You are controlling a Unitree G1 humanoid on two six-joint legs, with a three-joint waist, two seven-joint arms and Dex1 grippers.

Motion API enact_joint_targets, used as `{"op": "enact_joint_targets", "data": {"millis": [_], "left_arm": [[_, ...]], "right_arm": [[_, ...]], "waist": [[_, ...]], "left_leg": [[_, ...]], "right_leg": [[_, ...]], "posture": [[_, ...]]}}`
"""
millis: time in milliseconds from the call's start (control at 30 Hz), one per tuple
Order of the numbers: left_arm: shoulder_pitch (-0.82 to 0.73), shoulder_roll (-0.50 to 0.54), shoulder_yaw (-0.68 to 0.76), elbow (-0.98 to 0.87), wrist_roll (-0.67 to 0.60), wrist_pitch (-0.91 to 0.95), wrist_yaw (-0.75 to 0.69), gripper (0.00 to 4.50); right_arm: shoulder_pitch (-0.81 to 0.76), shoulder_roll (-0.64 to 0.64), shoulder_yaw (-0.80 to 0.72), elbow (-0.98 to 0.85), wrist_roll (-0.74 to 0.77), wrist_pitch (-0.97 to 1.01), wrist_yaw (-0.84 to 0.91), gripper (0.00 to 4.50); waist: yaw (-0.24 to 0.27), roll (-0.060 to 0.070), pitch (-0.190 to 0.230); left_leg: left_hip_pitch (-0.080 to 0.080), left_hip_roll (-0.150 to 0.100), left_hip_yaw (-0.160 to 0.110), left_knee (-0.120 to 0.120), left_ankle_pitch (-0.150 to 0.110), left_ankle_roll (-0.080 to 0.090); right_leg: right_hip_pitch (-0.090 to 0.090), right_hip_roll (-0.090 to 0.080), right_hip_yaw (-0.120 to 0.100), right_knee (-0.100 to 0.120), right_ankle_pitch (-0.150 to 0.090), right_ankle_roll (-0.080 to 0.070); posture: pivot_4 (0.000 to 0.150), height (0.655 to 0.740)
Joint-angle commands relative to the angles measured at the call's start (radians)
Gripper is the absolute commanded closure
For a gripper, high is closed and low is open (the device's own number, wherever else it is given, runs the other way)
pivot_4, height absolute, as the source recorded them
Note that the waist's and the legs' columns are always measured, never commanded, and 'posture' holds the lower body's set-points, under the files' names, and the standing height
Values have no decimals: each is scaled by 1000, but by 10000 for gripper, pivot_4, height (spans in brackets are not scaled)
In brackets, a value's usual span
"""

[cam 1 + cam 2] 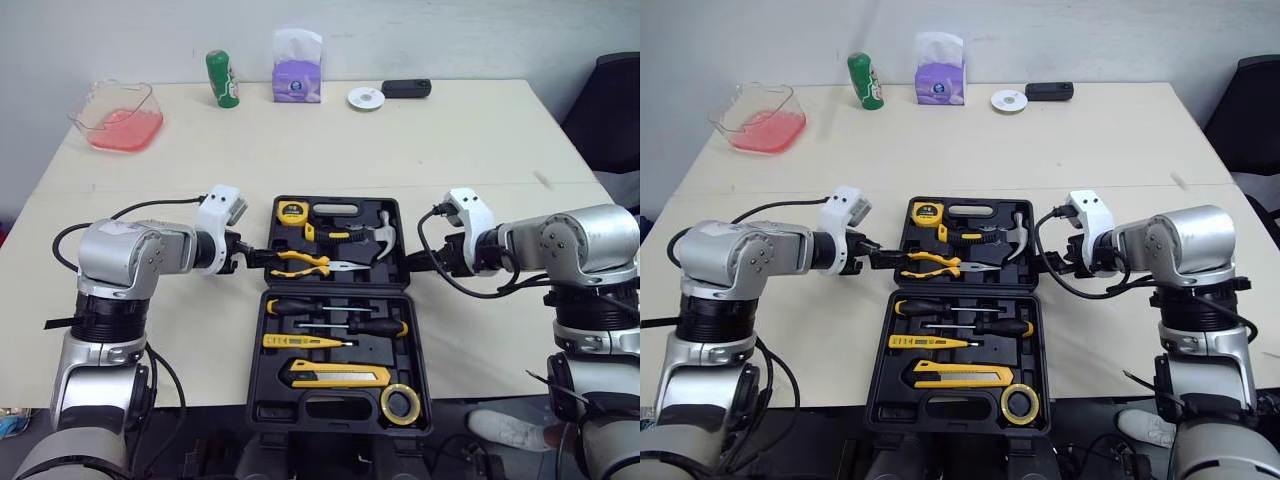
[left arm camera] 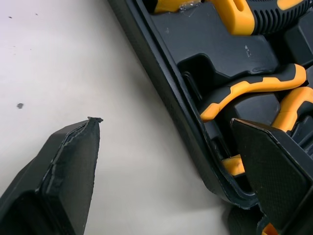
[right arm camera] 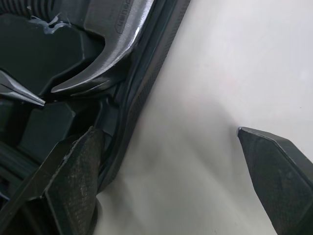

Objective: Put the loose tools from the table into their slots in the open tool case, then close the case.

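The black tool case [image 1: 270, 412] lies open in the middle of the table. Its far half holds a yellow tape measure [image 1: 291, 212], a hammer [image 1: 380, 235] and yellow-handled pliers [image 1: 305, 263]. In the near half lie screwdrivers [image 1: 340, 325], a yellow utility knife [image 1: 340, 376] and a roll of tape [image 1: 400, 404]. My left gripper [image 1: 255, 255] is open at the far half's left wall, one finger [image 2: 68, 171] over the table and the other over the pliers' slot. My right gripper [image 1: 415, 262] is open astride the right wall, beside the hammer head [image 3: 122, 39].
At the table's far edge stand a clear container with pink contents [image 1: 118, 118], a green bottle [image 1: 222, 78], a purple tissue pack [image 1: 297, 68], a white disc [image 1: 366, 97] and a black device [image 1: 406, 88]. Bare tabletop [image 1: 450, 150] lies between them and the case.
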Motion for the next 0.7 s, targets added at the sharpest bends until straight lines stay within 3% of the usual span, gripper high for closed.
{"op": "enact_joint_targets", "data": {"millis": [33, 467, 600, 633, 667, 700], "left_arm": [[0, 4, -6, -17, 32, -35, 24, 0], [10, -24, -35, 21, 47, -54, 35, 0], [3, -38, -39, 46, 45, -52, 33, 0], [3, -42, -40, 55, 49, -60, 35, 4124], [2, -44, -42, 59, 49, -64, 33, 5253], [2, -48, -39, 62, 50, -67, 34, 8025]], "right_arm": [[-10, 0, -17, -18, 16, 5, -39, 256], [-18, 45, 1, 23, 36, 5, -128, 256], [-12, 57, 4, 37, 65, 5, -140, 18547], [-11, 66, -7, 45, 72, 5, -152, 25064], [-10, 77, -23, 54, 79, 5, -164, 27853], [-11, 88, -38, 61, 83, 5, -177, 33381]], "waist": [[0, 0, 0], [0, 0, 0], [0, 0, 0], [0, -1, 0], [0, -2, -1], [0, -3, -2]], "left_leg": [[0, 0, 0, 0, 0, 0], [0, 0, 0, 0, 0, 0], [1, 0, 1, 0, 0, 0], [1, 0, 1, 0, 0, 0], [1, 0, 1, 0, 0, 0], [1, 0, 1, 0, 0, 0]], "right_leg": [[0, 0, 0, 0, 0, 0], [0, 0, 1, 1, 0, 0], [0, 0, 1, 1, 0, 0], [0, 0, 1, 1, 0, 0], [0, 0, 1, 1, 0, 0], [1, 0, 1, 1, 0, 0]], "posture": [[1500, 7400], [1500, 7400], [1500, 7400], [1500, 7400], [1500, 7400], [1500, 7400]]}}
